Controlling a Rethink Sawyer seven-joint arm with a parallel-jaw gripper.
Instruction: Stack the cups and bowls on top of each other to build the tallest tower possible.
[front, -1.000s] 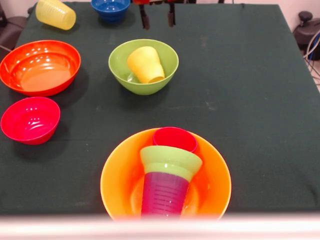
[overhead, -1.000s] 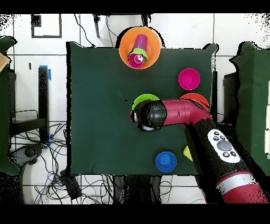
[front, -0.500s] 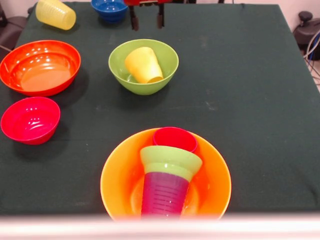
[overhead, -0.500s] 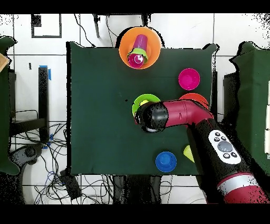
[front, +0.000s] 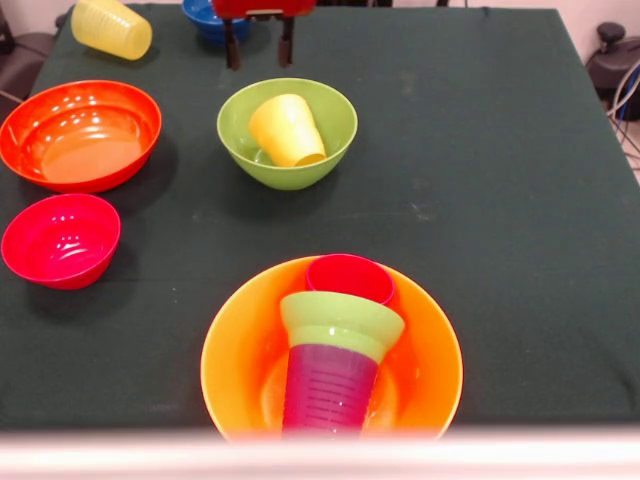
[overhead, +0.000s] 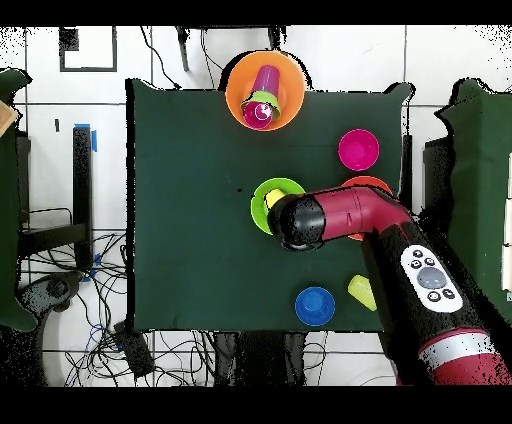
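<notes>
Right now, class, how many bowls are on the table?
6: wide orange-red plastic bowl, small red-pink bowl, small blue bowl behind the fingers, large green bowl, large yellow-orange bowl, small green bowl stacked inside it.

A dark green cloth (front: 480, 150) covers the table; pale tiled floor (overhead: 60, 130) carries tangled cables (overhead: 110, 340).

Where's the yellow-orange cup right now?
In the front view, the yellow-orange cup lies tilted inside the large green bowl, mid-table, just below the open gripper.
</notes>
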